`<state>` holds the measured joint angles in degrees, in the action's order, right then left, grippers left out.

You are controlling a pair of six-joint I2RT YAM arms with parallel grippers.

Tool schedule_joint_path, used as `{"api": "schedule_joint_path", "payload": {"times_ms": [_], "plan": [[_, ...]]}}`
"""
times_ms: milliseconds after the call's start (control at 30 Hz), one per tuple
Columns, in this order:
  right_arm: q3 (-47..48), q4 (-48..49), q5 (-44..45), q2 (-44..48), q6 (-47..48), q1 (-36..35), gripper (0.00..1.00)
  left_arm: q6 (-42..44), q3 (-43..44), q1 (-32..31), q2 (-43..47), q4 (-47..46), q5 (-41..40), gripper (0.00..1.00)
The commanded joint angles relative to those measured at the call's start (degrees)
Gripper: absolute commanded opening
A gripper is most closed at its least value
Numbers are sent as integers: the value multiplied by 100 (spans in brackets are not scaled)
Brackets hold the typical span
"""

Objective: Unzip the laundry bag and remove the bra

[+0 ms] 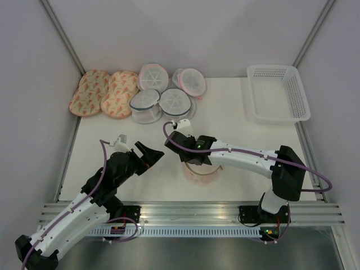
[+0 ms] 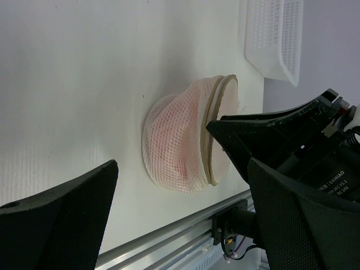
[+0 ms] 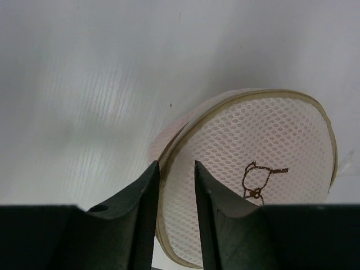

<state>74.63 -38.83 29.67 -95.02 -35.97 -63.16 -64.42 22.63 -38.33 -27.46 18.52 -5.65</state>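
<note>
Two grippers logged at the laundry bag on the table. The left gripper is spread wide beside the bag. The right gripper is narrowed astride its rim; clamping cannot be told.

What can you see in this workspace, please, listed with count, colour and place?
laundry bag: one, peach-beige mesh, centre, towards the near edge.
oval pouches: two, orange-patterned, back left.
round mesh pouches: four, white, two pink-rimmed and two grey-blue-rimmed, back centre.
basket: one, white, back right.
table: one, white.
left gripper: one, black, open, left of the laundry bag and apart from it.
right gripper: one, black, jaws close together on either side of the laundry bag's rim; grip unclear.
</note>
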Motion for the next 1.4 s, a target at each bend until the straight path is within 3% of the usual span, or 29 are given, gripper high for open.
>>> {"api": "schedule_joint_path", "payload": {"times_ms": [0, 133, 200, 367, 500, 800, 1000, 1100, 1233, 1367], "plan": [[227, -247, 302, -60, -226, -39, 34, 61, -22, 18, 39, 28, 20, 100], [192, -344, 399, 27, -306, -48, 7, 53, -48, 18, 39, 29, 20, 100], [175, -458, 539, 98, -376, -74, 0, 53, -40, 18, 39, 37, 20, 99], [148, -1003, 1110, 370, -657, -153, 0, 70, -40, 18, -31, -103, 46, 99], [113, -1697, 1689, 651, -1254, -267, 0, 351, -66, 18, -355, -1050, 458, 99], [-414, -2331, 2139, 1679, -2282, -663, 1, 1668, 1303, -130, -3360, -2361, 1716, 100], [-783, -2436, 2087, 2162, -2512, -760, 0, 2223, 2201, -561, -4284, -2538, 1392, 99], [-933, -2506, 2113, 2382, -2661, -768, 1, 2836, 2736, -764, -4844, -2171, 1338, 99], [-1099, -2778, 2201, 2620, -3029, -777, 1, 3470, 3737, -1062, -5760, -1063, 1023, 91], [-1266, -2963, 2218, 2874, -3294, -777, 0, 3814, 3933, -1247, -6200, -482, 697, 81]]}}
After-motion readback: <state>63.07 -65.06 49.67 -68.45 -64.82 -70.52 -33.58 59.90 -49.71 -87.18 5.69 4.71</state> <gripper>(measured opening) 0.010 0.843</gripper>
